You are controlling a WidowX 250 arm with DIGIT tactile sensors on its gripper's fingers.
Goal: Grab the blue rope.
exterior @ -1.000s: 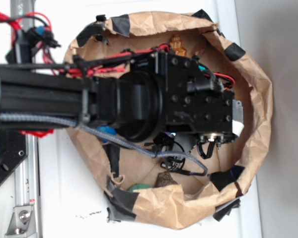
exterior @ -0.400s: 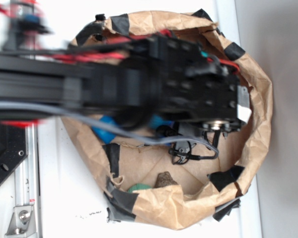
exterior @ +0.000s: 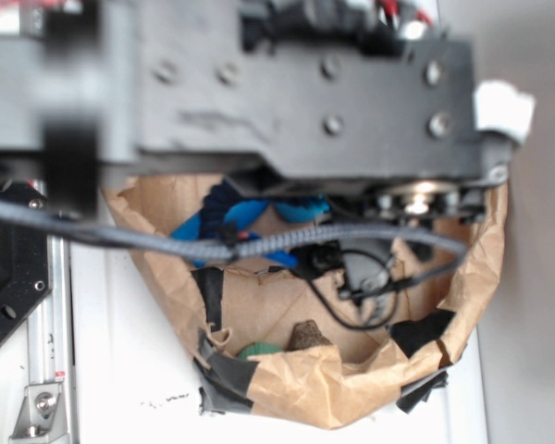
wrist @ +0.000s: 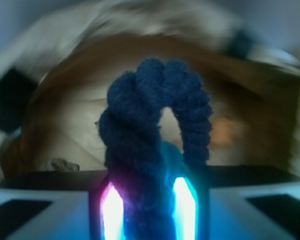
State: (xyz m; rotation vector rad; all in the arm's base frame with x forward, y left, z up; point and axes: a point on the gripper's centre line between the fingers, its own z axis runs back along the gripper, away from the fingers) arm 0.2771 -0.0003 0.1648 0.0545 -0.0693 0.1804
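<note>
Reading the exterior view from left to right, you meet first the black mounting plate point(exterior: 14, 268) and its metal rail at the frame's edge, then the crumpled brown paper bag point(exterior: 351, 388), patched with black tape, which serves as the bin. Inside it, at upper left, note the bright blue bottle point(exterior: 192, 231) beside a dark navy tuft of the blue rope point(exterior: 224, 196) rising under the arm; lower down sit a green object point(exterior: 259, 351) and a small brownish lump point(exterior: 305, 335), both too blurred to identify. The robot arm point(exterior: 287, 92) fills the top of the frame and hides the fingers. Turn to the wrist view: the blue rope point(wrist: 155, 145) stands as an arched loop directly between the two lit pads point(wrist: 112, 210), and the gripper point(wrist: 149, 212) appears closed onto the loop's thick left leg only, so you may judge the grasp made. Expect the rope to be light, soft and limp; its twisted cotton strands compress under the pads and give good friction, so slipping is unlikely, but the free length will dangle and may drag neighbouring items. Holding both legs just below the arch, not just one as here, is the soundest place.
</note>
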